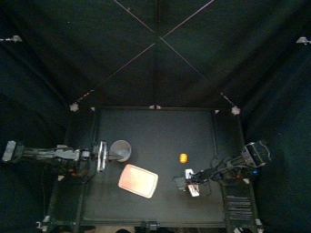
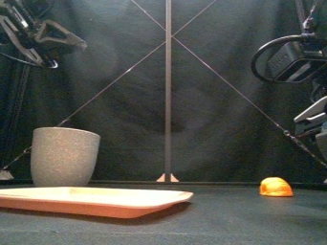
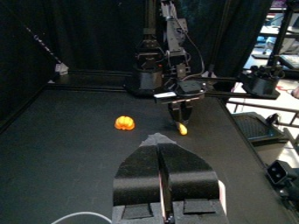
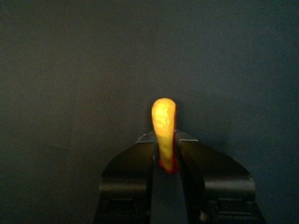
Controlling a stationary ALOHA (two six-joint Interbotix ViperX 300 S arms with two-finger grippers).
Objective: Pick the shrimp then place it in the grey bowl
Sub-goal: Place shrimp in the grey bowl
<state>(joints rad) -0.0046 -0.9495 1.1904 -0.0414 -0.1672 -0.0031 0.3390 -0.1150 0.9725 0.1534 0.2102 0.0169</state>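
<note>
Above the black tabletop (image 1: 158,127), the right claw (image 4: 165,147) is clenched on the slim orange-yellow toy shrimp (image 4: 163,114). The pick looks done; next it should carry the shrimp to the tall grey speckled cup (image 1: 120,148), beside the closed, empty left claw (image 3: 162,144).

— How does the left arm (image 1: 49,153) look from above?
— Black, in boxy jointed segments, with paler grey patches along its length. The left gripper (image 3: 163,144) is matte black, with two flat jaws, broad at the base and narrowing toward the tip (a thin seam shows between them).
— And the right arm (image 3: 163,52)?
— Black too, built of stacked square blocks, with black cables (image 3: 193,52) trailing down its side. A pale cross-plate (image 3: 173,91) sits just above the jaws.
— The right gripper (image 4: 165,142) up close?
— Black jaws with rounded shoulders and a dull surface, and small recessed slots low on each side.
</note>
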